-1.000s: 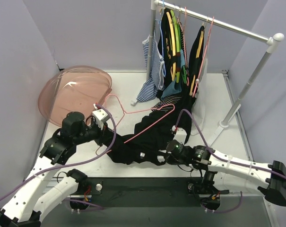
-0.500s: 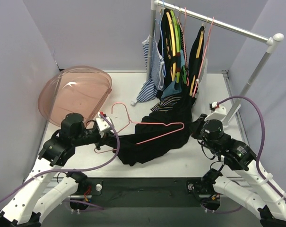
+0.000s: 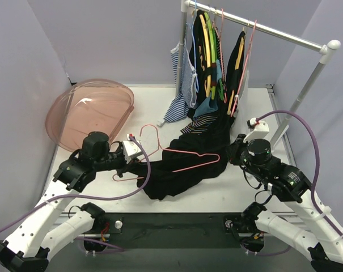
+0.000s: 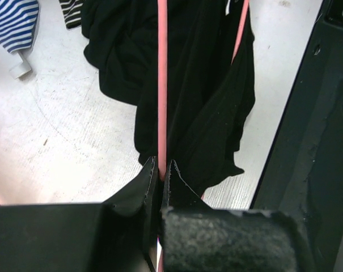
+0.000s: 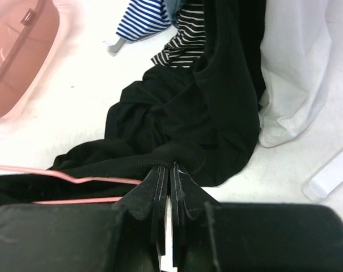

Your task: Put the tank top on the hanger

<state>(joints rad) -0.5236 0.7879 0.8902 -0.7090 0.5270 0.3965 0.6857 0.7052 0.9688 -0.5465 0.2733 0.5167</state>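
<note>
On the near side of the clothes rail [image 3: 273,31], the left hand [image 4: 161,167] is clamped tight on the thin pink wire of the hanger [image 3: 185,153], and the right hand [image 5: 170,169] is pinched closed on a rolled edge of the tank top [image 3: 171,178]. The top is held up off the counter [image 3: 148,107], stretched between the hands, with the hanger lying across it. The job looks barely begun, as neither strap visibly sits on a hanger shoulder.

Pt of hanger [image 3: 191,151] hid in tank top [image 3: 171,178]; straps unclear.
</note>
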